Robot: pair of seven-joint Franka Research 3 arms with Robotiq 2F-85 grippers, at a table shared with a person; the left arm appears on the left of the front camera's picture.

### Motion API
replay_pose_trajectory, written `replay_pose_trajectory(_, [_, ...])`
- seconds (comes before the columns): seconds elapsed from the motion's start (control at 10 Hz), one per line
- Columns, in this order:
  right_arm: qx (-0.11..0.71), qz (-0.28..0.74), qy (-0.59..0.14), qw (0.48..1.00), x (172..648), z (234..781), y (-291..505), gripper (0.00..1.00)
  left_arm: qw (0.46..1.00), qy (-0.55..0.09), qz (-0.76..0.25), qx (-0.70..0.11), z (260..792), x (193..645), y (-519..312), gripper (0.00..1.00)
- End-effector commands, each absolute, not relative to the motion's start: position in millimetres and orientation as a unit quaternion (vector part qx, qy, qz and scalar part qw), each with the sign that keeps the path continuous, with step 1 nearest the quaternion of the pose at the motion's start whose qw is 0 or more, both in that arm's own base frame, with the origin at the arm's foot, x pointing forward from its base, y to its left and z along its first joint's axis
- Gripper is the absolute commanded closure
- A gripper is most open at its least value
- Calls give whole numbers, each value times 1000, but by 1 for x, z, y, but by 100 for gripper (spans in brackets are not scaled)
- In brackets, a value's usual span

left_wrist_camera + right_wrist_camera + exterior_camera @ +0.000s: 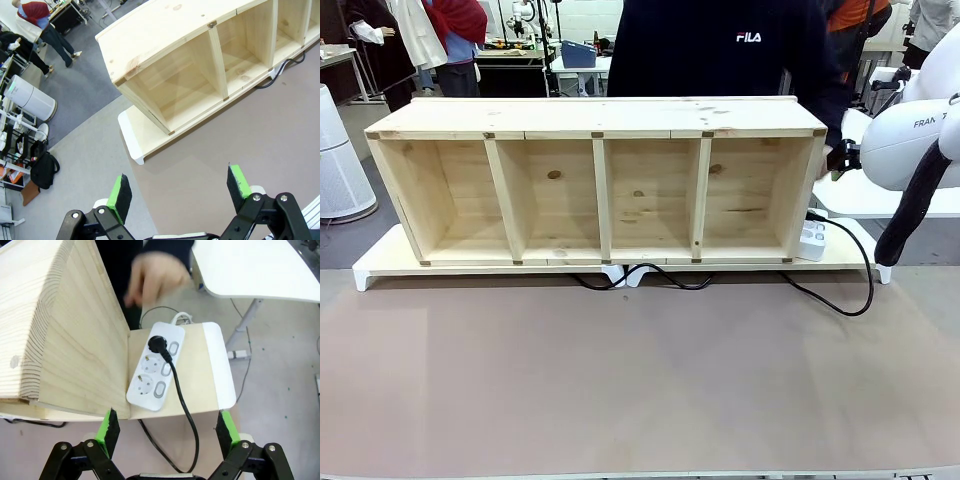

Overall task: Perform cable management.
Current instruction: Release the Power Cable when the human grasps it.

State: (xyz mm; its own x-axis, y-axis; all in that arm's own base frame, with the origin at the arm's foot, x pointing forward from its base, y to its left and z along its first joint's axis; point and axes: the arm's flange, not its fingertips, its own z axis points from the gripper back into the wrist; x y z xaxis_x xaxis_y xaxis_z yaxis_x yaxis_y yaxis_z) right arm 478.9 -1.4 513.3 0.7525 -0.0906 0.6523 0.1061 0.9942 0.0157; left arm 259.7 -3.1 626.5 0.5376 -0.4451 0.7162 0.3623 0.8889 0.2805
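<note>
Black cable (181, 405) runs from your wide-open, empty right gripper (165, 427) up to its plug in the power strip (156, 365), beside the shelf's (75, 340) end. Your left gripper (180, 192), equally spread and empty, overlooks bare counter (260, 140). Beyond, a hand (155, 277).

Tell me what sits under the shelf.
The shelf stands on a pale board with white ends. The cable loops out from beneath its front edge at the middle; how it runs underneath is hidden.

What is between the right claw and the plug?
In the right wrist view, the cable runs from the plug down between the open right claw's fingers, over the power strip and board.
</note>
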Motion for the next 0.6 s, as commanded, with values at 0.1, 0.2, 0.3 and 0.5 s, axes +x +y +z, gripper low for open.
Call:
replay_pose_trajectory(0.1, [-15,-49,-347,936,479,513,0,0,875,-423,-230,49,627,259,-3,0])
replay_pose_trajectory(0.2, [-15,-49,-347,936,479,513,0,0,875,-423,-230,49,627,259,-3,0])
replay_pose_trajectory(0.3, [-15,-49,-347,936,479,513,0,0,875,-423,-230,49,627,259,-3,0])
replay_pose_trajectory(0.5, [-15,-49,-347,936,479,513,0,0,875,-423,-230,49,627,259,-3,0])
